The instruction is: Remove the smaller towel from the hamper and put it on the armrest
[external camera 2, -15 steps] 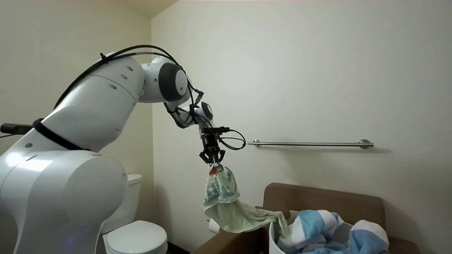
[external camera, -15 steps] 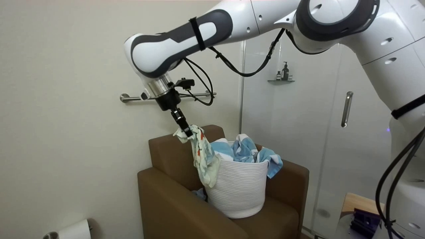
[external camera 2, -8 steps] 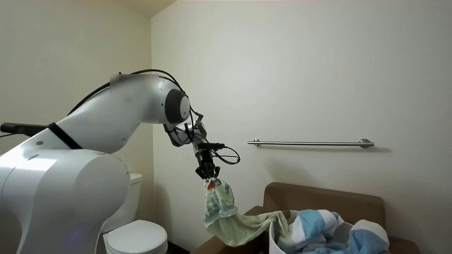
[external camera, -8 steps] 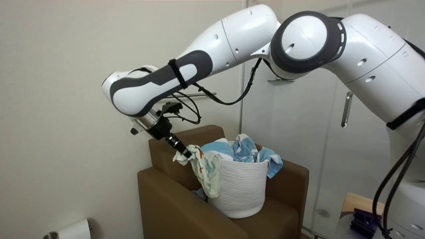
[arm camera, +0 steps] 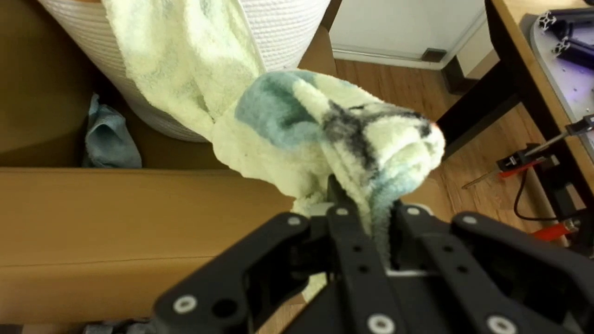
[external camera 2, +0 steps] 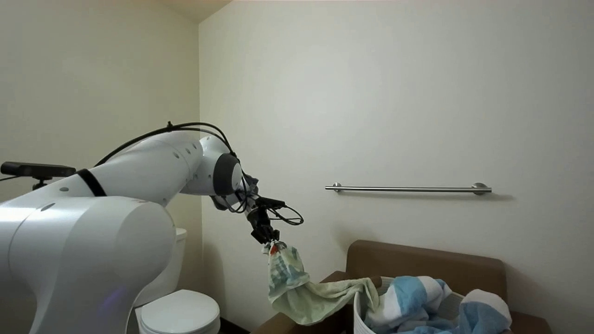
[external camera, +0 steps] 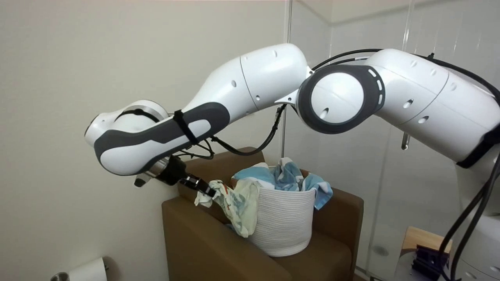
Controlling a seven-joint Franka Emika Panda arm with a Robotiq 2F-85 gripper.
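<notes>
In the wrist view my fingers (arm camera: pixel 357 260) pinched the smaller towel (arm camera: pixel 269 150) by a fold near one end, a hold I judged sound for light, limp cloth, its tail draped toward eleven o'clock over the hamper (arm camera: pixel 288 30).

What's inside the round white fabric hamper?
Inside the hamper, blue and white terry towelling shows, and one end of the small cream-green patterned towel droops in over the rim. What lies underneath is covered.
</notes>
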